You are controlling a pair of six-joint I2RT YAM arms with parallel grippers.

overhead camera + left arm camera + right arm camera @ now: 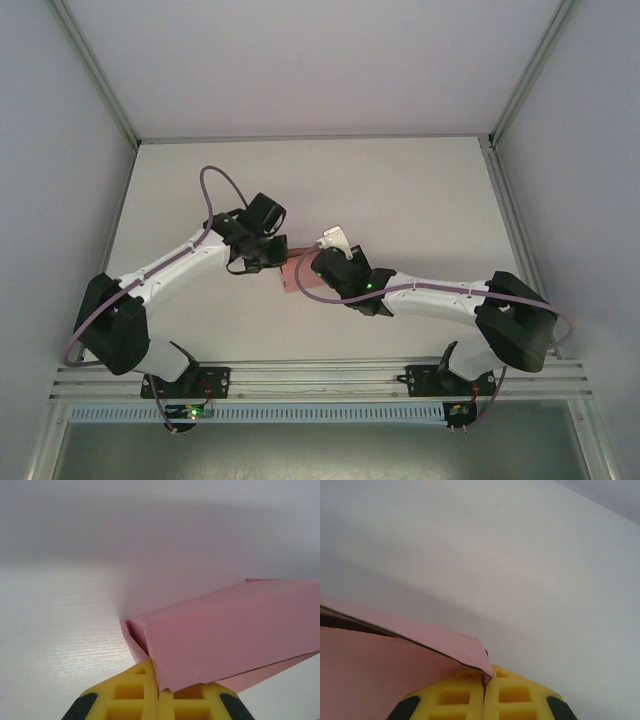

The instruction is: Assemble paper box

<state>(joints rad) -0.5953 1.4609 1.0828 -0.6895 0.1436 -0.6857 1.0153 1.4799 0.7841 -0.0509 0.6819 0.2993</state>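
Pink thin-card paper box [296, 272] is at the middle of the white table [400, 190], between my two arms; my wrists hide most of it from above, so it's probably half-formed, with one wall folded up. My left pincer [158, 692] has its yellow fingers [132, 697] closed tight on the lower edge of that raised pink wall, near a corner. My right pincer [484, 682] is clamped too, nipping the corner of a card flap on the box's other side.
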